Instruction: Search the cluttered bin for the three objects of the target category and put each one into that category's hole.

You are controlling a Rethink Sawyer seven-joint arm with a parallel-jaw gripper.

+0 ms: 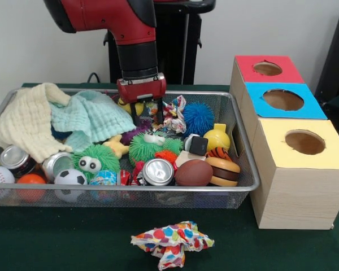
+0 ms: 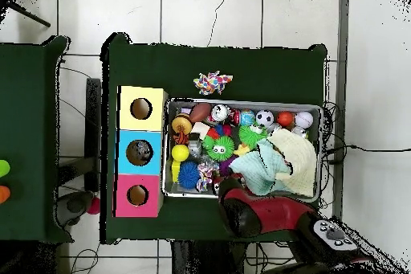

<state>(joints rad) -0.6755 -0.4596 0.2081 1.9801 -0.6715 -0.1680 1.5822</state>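
Observation:
The wire mesh bin (image 1: 244, 148) is full of toys, balls, cans and cloths; it also shows in the overhead view (image 2: 245, 103). My gripper (image 1: 147, 119) hangs open over the bin's back middle, just above a purple toy (image 1: 134, 134) and next to a patterned cloth (image 1: 174, 113). It holds nothing. In the overhead view only the red arm (image 2: 245, 206) shows clearly at the bin's near rim. The blue-topped box's hole (image 1: 283, 100) lies to the right of the bin, between the red and yellow boxes; it also shows in the overhead view (image 2: 139, 153).
A red-topped box (image 1: 267, 68) and a yellow-topped box (image 1: 304, 142) flank the blue one. A patterned cloth (image 1: 172, 241) lies on the green table in front of the bin. A cream cloth (image 1: 28, 121) and a mint cloth (image 1: 93, 116) cover the bin's left part.

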